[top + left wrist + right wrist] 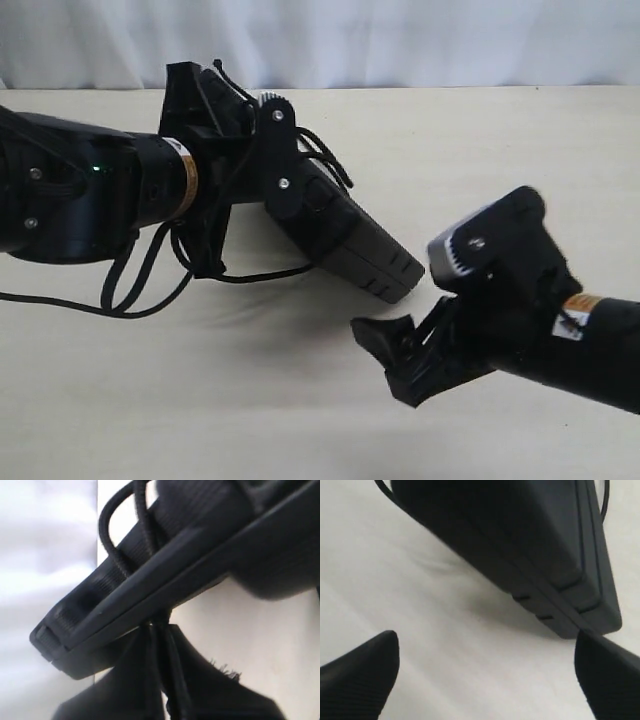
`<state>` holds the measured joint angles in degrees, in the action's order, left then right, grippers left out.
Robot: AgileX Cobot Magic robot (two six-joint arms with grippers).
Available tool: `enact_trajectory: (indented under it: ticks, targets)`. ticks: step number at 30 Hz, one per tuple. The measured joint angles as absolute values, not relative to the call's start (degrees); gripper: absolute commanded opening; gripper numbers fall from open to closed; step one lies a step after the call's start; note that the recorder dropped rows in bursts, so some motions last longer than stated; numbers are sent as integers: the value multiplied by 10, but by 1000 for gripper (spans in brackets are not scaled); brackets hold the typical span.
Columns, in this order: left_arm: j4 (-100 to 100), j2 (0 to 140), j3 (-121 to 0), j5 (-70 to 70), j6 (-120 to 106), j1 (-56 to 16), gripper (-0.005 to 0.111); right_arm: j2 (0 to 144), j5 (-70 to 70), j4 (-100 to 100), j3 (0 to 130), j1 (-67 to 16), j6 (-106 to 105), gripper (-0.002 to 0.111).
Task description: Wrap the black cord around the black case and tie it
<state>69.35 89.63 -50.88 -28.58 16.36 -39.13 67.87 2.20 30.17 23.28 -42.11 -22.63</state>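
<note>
The black case (pixel 350 240) hangs slanted above the table, one end under my left gripper (pixel 245 170). The black cord (pixel 150 275) loops off the case's left side and trails over the cloth. In the left wrist view the cord (pixel 117 555) runs over the case (pixel 165 565), and its strands drop between the fingers of my left gripper (pixel 162 630), which is shut on them. A frayed tuft (pixel 225 670) shows beside one finger. My right gripper (pixel 400 335) hangs open just off the case's near right corner. In the right wrist view the right gripper (pixel 485 670) has only cloth between its fingers, with the case (pixel 520 545) beyond.
A cream cloth (pixel 520 150) covers the table, and a white curtain (pixel 400 40) hangs along the back edge. The bulky left arm (pixel 70 190) fills the left side and the right arm (pixel 590 340) comes in from the lower right.
</note>
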Motion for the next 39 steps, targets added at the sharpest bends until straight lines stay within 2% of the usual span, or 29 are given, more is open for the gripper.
enact_trajectory:
  ticks: [5,7,10,13,18,23,34,36,39]
  targets:
    - [694,896,-509,-291,170,-375,0,580,37,328,243,-387,-206,88]
    - [694,896,-509,-286,172,-375,0,572,33,343,267,-344,-203,88]
    - [694,896,-509,-278,175,-375,0,603,-51,352,345,-253,-204,88]
    - [694,896,-509,-275,175,-375,0,696,-209,356,448,-190,-232,88]
    - [674,896,-509,-275,177,-375,0,851,-428,411,615,-137,-303,88]
    - [669,896,-509,-275,177,-374,0,999,-617,644,700,-55,-451,88]
    - [652,896,-509,-266,179,-374,0,1143,-686,796,702,-49,-588,88]
    - [651,896,-509,-252,179,-374,0,1152,-691,832,702,-49,-597,84]
    - [645,896,-509,-224,179,-374,0,1163,-692,871,702,-49,-612,58]
